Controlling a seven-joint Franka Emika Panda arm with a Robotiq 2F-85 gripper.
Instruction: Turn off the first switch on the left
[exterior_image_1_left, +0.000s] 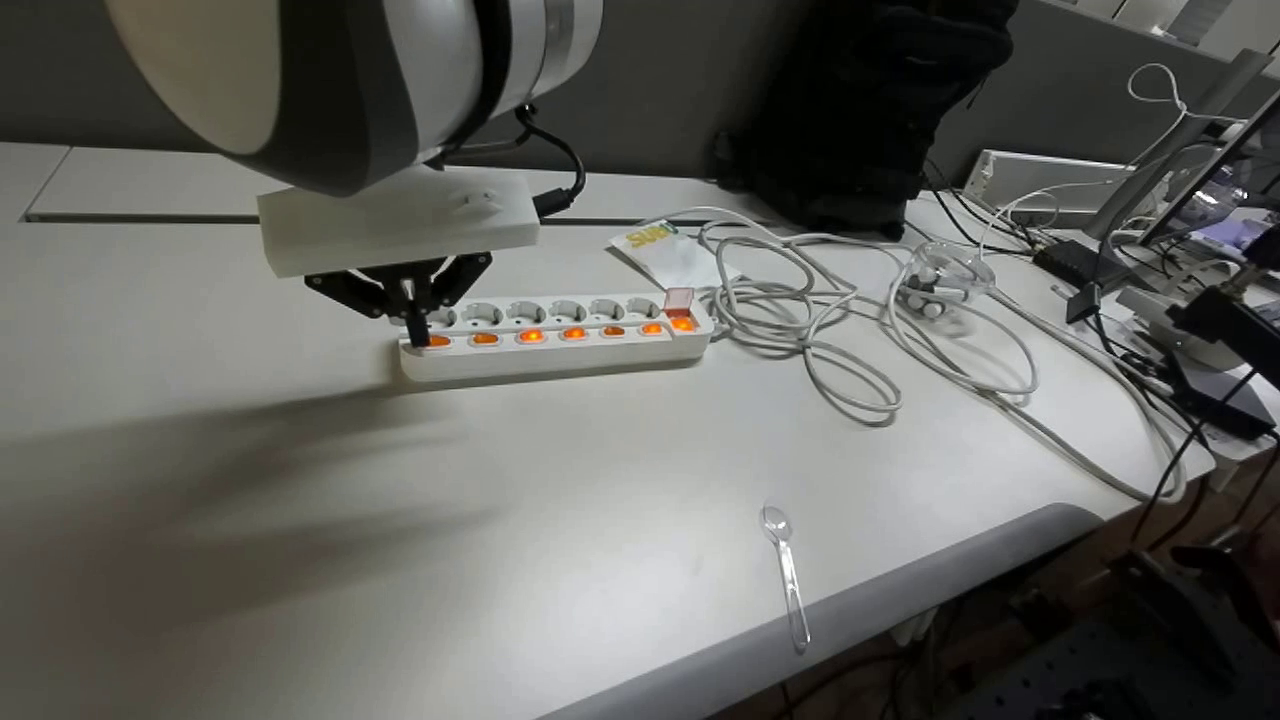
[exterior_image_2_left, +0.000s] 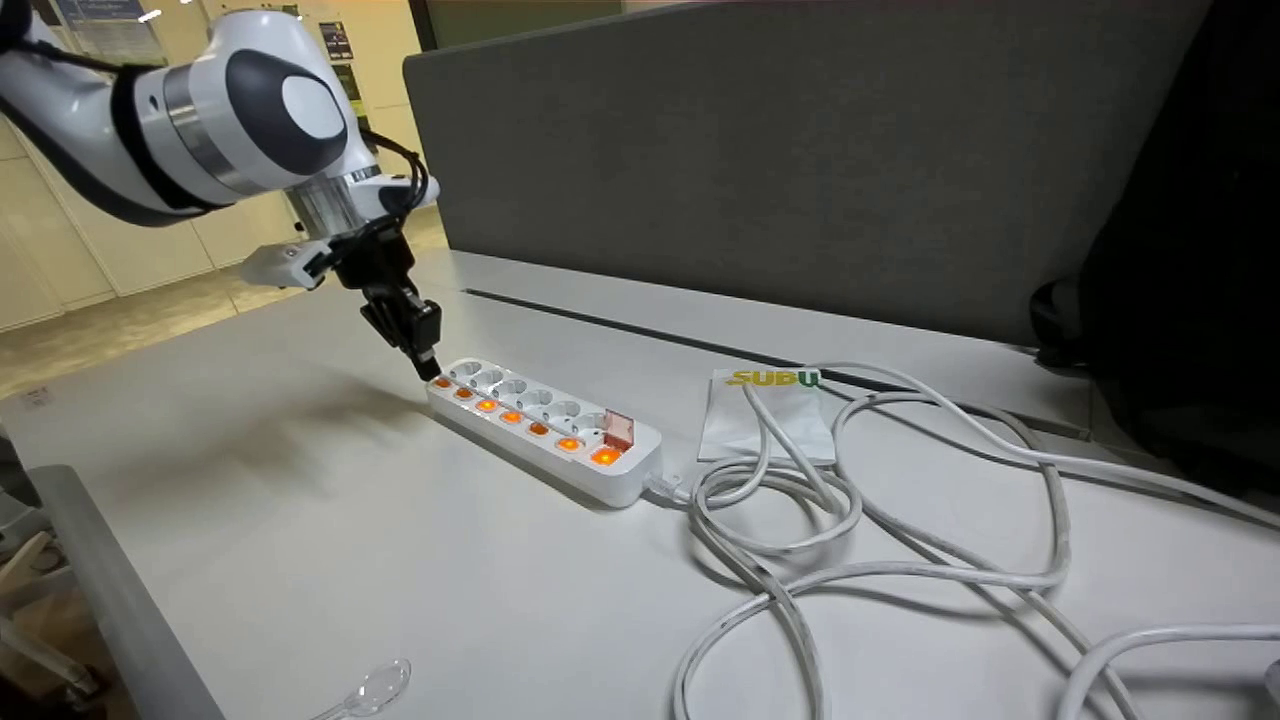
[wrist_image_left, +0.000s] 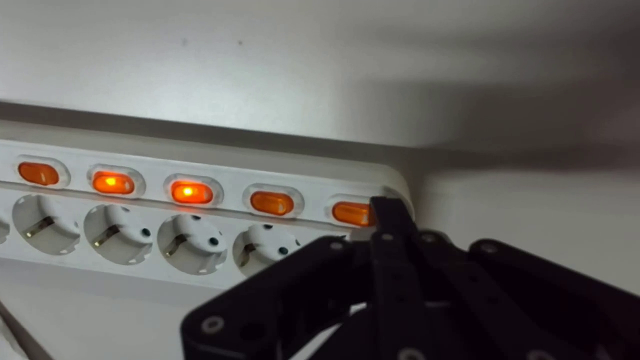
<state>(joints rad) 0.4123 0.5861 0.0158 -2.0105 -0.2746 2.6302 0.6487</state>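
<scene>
While our gripper (exterior_image_1_left: 418, 335) stood with its fingers (wrist_image_left: 392, 225) pressed together, we saw the end switch (wrist_image_left: 351, 213) of the white power strip (exterior_image_1_left: 560, 357) at their tips, its outer end hidden behind them. It looked rounded and dull orange; whether they touched it, we could not tell.

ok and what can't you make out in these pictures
Wrist view: part of the end switch, hidden by the hand; contact can't be judged.
In an exterior view: top of the backpack, cut off by the top edge.
In an exterior view: what the clear container holds, too small to tell.
</scene>
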